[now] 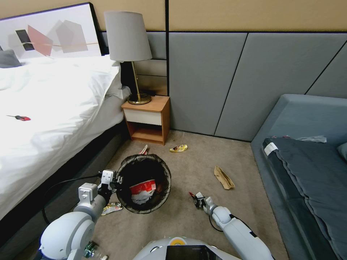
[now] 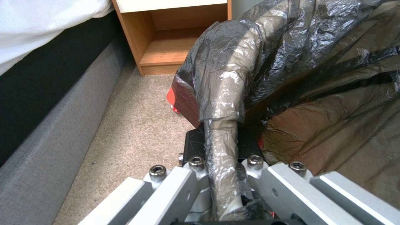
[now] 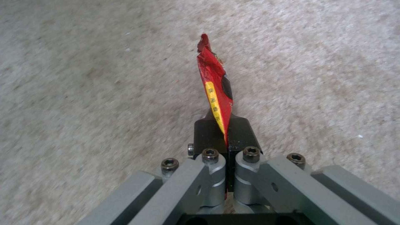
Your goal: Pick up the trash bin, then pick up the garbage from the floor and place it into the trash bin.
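Note:
The trash bin (image 1: 124, 169), lined with a black bag (image 2: 317, 62), hangs tilted just above the floor (image 1: 188, 169), my left gripper (image 1: 116, 179) shut on its near-left rim (image 2: 223, 103). A red-and-white cup (image 1: 142, 187) and white tissue (image 1: 142, 197) lie inside. To the bin's right, my right gripper (image 1: 197, 199) is low over the carpet (image 3: 83, 78) and shut on a red-and-yellow snack wrapper (image 3: 217, 90). Other garbage lies around: a yellow wrapper (image 1: 178, 148), a tan paper bag (image 1: 224, 178), a shiny wrapper (image 1: 112, 208) beside the bin, and a red-and-white scrap (image 1: 144, 149) behind it.
A bed (image 1: 54, 108) runs along the left, its dark base (image 2: 37, 131) close to the bin. A wooden nightstand (image 1: 147, 121) with a lamp (image 1: 128, 39) stands at the wall. A grey sofa (image 1: 307, 151) borders the right. A clear bottle (image 1: 90, 250) lies near my base.

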{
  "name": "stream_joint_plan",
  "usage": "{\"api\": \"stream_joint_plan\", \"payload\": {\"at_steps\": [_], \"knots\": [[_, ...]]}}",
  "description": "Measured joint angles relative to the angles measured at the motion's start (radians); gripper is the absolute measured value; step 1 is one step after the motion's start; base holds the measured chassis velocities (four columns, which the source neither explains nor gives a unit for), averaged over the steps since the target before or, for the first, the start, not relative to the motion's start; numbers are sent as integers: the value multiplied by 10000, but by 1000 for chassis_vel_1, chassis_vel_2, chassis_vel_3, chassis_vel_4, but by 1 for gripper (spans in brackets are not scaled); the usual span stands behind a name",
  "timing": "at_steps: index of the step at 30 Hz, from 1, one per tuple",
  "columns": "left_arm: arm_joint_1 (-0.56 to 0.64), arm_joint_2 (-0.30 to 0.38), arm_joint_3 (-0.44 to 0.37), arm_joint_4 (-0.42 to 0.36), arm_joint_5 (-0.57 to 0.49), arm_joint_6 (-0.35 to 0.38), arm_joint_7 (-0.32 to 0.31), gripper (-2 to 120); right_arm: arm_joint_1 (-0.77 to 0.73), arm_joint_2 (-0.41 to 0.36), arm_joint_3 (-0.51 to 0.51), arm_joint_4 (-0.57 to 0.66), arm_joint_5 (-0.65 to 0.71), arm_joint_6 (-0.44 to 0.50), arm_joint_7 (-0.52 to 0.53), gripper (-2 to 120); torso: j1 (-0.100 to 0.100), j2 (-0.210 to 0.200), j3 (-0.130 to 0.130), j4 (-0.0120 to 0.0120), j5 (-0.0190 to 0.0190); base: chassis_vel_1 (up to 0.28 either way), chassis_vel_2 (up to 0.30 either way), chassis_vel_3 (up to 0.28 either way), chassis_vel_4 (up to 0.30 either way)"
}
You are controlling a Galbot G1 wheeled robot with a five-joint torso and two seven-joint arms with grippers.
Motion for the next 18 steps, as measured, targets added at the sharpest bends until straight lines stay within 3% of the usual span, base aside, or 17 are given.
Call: {"api": "stream_joint_plan", "payload": {"at_steps": [1, 9, 18], "knots": [[-7, -1, 4, 10, 1, 0, 1, 1, 11, -18, 85, 105, -1, -5, 56, 0, 0, 0, 0, -5, -13, 0, 0, 0, 0], [-46, -2, 7, 47, 1, 0, 11, 1, 104, -493, 531, 1471, 96, -122, 167, 0, 0, 0, 0, 0, -2, 0, 0, 0, 0], [-69, 31, 31, 87, -16, 0, 11, 1, 126, -2063, 996, 4485, 1258, -871, -28, 0, 0, -1, 0, -3, -5, 0, 0, 0, 0]]}}
